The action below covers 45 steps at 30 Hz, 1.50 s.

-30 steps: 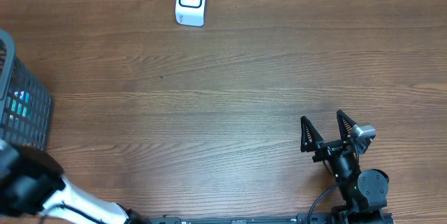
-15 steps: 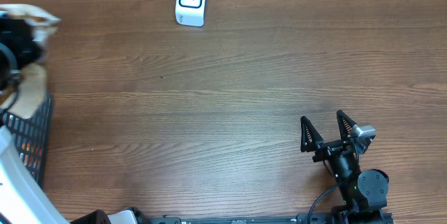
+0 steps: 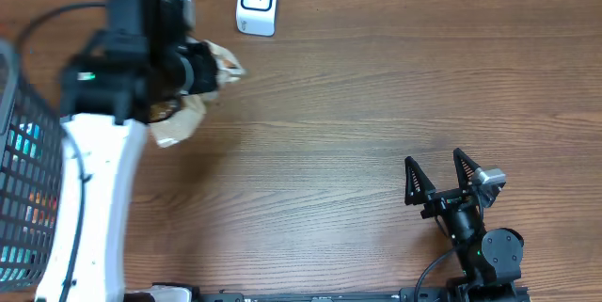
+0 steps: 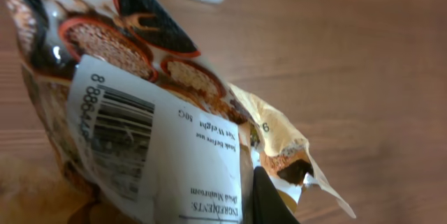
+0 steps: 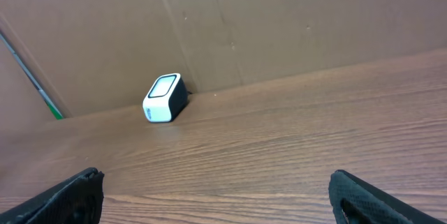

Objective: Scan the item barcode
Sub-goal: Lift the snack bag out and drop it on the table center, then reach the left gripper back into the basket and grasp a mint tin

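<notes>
Swung right from the basket [image 3: 28, 151], the left gripper [image 3: 202, 74] clenches the snack packet [image 4: 140, 133] near-left of the scanner [image 3: 257, 2], while the right gripper [image 3: 437, 175] gapes idle, and the barcode [image 4: 119, 140] seems turned away from the scanner, so the read may fail.

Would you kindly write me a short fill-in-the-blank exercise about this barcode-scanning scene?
1. The left gripper is ____ on the snack bag.
2. The right gripper stands ____, holding nothing.
3. The barcode is printed on a ____ label.
4. The mesh basket sits on the robot's ____ side.
Missing words: shut; open; white; left.
</notes>
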Motion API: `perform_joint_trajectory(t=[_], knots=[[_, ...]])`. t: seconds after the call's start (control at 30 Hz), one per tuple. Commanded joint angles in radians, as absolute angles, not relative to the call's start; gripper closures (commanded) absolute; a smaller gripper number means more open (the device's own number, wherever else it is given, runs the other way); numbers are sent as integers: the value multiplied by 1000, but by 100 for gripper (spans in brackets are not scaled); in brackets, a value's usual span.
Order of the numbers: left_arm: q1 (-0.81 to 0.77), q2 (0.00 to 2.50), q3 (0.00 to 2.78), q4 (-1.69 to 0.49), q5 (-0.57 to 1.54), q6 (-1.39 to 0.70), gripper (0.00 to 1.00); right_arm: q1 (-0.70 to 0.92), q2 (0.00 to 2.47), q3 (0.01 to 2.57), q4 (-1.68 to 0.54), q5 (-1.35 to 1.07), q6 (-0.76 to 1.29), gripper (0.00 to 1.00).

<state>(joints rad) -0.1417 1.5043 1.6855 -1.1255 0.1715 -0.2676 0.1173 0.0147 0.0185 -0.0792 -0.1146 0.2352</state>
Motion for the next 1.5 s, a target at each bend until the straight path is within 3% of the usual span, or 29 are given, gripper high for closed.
perform_joint_trajectory(t=[0.0,0.27,0.37,0.4,0.43,0.53,0.57,0.6,0.63,1.03,1.2,1.37,1.47], knots=[[-221,1524,1484,-956,165,-263,96,112,5,8,-75,-106,235,0],[-357,1698,1207,-495,170,-57,96,112,5,8,-75,-106,235,0],[-393,1810,1205,-429,175,-22,93,112,5,8,-75,-106,235,0],[-400,1838,1205,-424,179,-22,83,112,5,8,-74,-106,235,0],[-405,1855,1205,-424,185,-22,66,112,5,8,-75,-106,235,0],[-403,1843,1217,-439,184,-26,39,112,5,8,-74,-106,235,0],[-400,1831,1230,-450,185,-26,26,112,5,8,-75,-106,235,0],[-393,1810,1257,-473,185,-27,3,112,5,8,-75,-106,234,0],[-381,1774,1306,-517,185,-31,0,112,5,8,-74,-106,235,0],[-117,1481,1858,-992,184,-67,0,112,5,8,-74,-106,235,0],[205,1419,1959,-1126,167,-155,0,112,5,8,-74,-106,235,0],[770,1434,1954,-1250,177,-349,4,112,5,8,-75,-106,235,0],[915,1483,1927,-1271,177,-416,8,112,5,8,-75,-106,235,0]])
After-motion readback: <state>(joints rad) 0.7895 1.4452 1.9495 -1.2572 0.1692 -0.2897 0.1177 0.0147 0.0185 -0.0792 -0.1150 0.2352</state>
